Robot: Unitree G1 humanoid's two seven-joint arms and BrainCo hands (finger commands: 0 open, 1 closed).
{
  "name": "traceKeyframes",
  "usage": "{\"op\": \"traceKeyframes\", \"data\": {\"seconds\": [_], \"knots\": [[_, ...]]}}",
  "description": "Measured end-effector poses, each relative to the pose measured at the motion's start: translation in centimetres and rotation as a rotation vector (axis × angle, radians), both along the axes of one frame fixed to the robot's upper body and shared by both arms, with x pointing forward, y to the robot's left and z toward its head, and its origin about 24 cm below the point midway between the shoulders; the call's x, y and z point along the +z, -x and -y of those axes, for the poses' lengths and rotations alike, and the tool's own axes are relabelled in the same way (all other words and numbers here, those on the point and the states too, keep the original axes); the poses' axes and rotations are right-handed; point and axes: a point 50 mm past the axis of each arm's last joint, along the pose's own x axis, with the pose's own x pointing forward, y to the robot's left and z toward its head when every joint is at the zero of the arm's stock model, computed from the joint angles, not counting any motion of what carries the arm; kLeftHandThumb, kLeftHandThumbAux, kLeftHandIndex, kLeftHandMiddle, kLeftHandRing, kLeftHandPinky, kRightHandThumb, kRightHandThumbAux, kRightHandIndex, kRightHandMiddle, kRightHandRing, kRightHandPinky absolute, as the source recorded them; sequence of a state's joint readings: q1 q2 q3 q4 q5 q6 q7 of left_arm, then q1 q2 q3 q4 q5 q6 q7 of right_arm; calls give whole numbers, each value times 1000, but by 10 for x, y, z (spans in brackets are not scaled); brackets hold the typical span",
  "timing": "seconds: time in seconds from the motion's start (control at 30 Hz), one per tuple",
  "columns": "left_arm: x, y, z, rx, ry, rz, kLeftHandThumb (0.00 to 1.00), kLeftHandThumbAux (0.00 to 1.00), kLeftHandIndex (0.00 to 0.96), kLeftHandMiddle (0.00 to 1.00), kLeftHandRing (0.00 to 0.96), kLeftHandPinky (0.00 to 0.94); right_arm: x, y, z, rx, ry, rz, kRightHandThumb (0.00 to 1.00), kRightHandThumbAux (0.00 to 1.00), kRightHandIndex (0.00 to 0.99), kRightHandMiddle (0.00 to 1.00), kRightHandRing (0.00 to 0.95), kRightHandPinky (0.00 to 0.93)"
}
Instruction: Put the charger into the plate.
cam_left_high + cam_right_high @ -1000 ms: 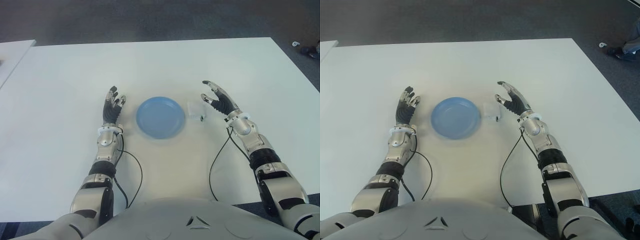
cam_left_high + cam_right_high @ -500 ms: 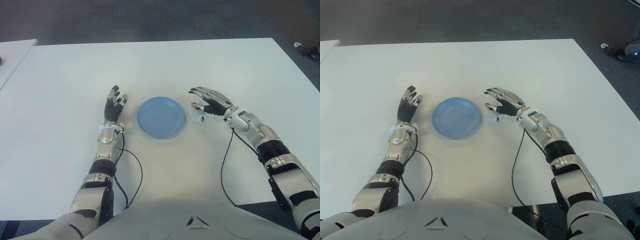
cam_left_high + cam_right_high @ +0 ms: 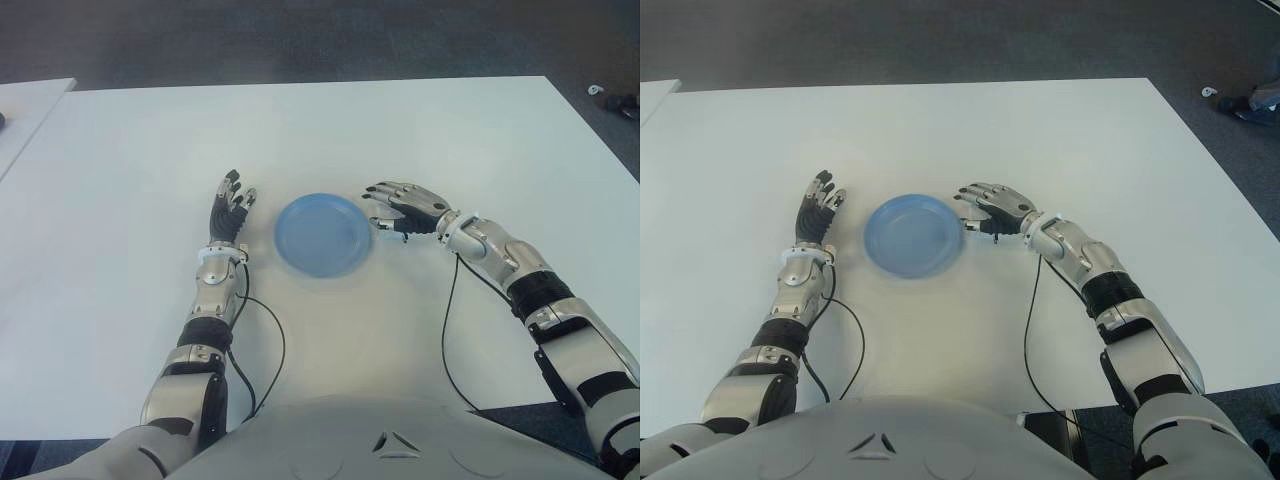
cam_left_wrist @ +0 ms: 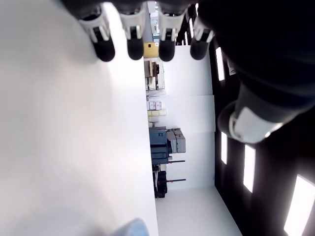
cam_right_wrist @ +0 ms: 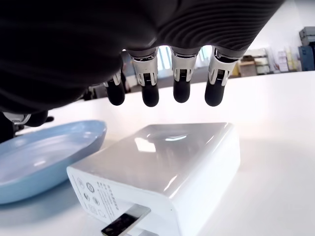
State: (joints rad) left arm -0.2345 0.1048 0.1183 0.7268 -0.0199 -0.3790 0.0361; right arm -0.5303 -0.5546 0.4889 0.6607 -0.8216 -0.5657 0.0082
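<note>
Covering the charger now: right hand has swung palm-down over it, fingers spread, no grip yet.
Charger sits on the counter just right of the plate; left hand open, idle left of plate.

The plate is sitting on the table, about halfway between the left edge and the right edge, a bit nearer the front edge than the back edge. The charger is lying on the table just beside the plate, on its right side, and it is not touching the plate. The right hand is hovering right over the charger, so the eye views are mostly hiding it. Its fingers are hanging above the charger and not touching it. The left hand is showing to the left of the plate, near it but apart.
</note>
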Motion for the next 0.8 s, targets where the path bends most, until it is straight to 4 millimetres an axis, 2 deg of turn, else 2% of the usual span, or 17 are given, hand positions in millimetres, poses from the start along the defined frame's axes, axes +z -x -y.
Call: {"op": "traceKeyframes", "data": {"seconds": [0.37, 0.8], "knots": [[1, 1, 3, -17, -3, -4, 31, 630, 0, 0, 0, 1, -10, -9, -4, 43, 139, -2, 346, 81, 0, 0, 0, 0], [2, 2, 3, -30, -1, -5, 23, 630, 0, 9, 0, 3, -15, -14, 0, 40, 159, 32, 329, 85, 0, 0, 0, 0]]}}
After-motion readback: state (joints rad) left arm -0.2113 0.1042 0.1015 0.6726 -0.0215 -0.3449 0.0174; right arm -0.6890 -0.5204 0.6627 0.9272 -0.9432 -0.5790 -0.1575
